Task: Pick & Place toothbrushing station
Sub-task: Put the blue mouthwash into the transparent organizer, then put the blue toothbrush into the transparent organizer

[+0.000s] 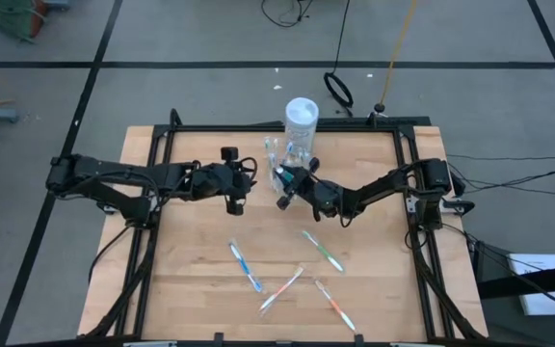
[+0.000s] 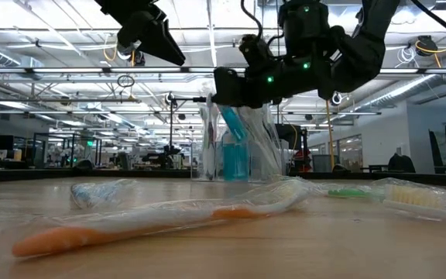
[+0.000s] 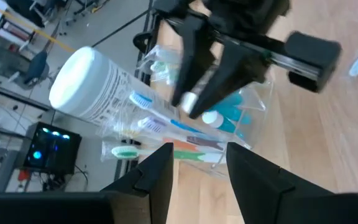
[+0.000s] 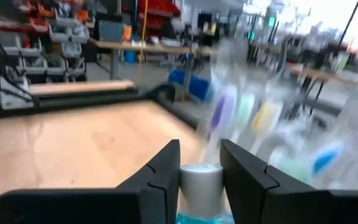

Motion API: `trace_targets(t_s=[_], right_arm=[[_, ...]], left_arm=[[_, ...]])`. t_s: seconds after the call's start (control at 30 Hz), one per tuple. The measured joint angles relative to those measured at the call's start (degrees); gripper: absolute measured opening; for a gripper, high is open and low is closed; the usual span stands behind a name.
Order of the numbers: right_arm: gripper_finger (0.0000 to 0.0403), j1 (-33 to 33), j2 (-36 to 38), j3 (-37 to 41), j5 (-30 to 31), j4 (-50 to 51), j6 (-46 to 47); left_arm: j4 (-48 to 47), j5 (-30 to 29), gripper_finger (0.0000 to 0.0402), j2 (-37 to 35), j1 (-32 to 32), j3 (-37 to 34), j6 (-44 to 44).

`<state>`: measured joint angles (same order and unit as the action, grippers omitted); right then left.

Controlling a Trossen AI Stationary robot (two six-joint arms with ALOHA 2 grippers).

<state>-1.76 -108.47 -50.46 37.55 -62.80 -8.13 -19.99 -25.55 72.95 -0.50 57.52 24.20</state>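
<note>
The toothbrushing station [image 1: 279,154] is a small clear holder standing on the table's far middle, in front of a taller white-capped container [image 1: 301,118]. A blue tube [image 2: 234,147] sticks up out of the holder [image 3: 247,106]. My right gripper [image 1: 282,183] reaches in from the right and is shut on the tube's cap. My left gripper [image 1: 241,198] hangs above the table just left of the holder. It is open, and nothing is between its fingers [image 3: 160,177]. My right gripper pinches the blue tube's pale cap [image 4: 201,180] between its two fingers, at the tube's top end. The fingers [image 3: 188,68] come nearly level from the table's right side. The tube hangs tilted below them, its lower part [image 3: 225,118] inside the clear holder.
Several wrapped toothbrushes lie on the near half of the table, among them a blue one [image 1: 246,267], a green one [image 1: 321,249] and an orange one [image 1: 333,304]. More wrapped brushes [image 3: 135,99] stand by the white-capped container [image 3: 86,81].
</note>
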Motion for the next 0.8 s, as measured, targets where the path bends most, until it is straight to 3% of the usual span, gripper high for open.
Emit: trace_targets(t_s=[0.3, 0.8], right_arm=[[0.0094, -0.9, 0.0, 0.0, -0.2, 7.2, 7.5], [0.0166, 1.2, 0.9, 0.0, -0.1, 10.0, 3.2]], left_arm=[[-3.8, 0.1, 0.0152, 0.0, 0.2, 0.0, -6.1], [-5.5, 0.2, 0.0152, 0.0, 0.1, 0.0, -12.8]])
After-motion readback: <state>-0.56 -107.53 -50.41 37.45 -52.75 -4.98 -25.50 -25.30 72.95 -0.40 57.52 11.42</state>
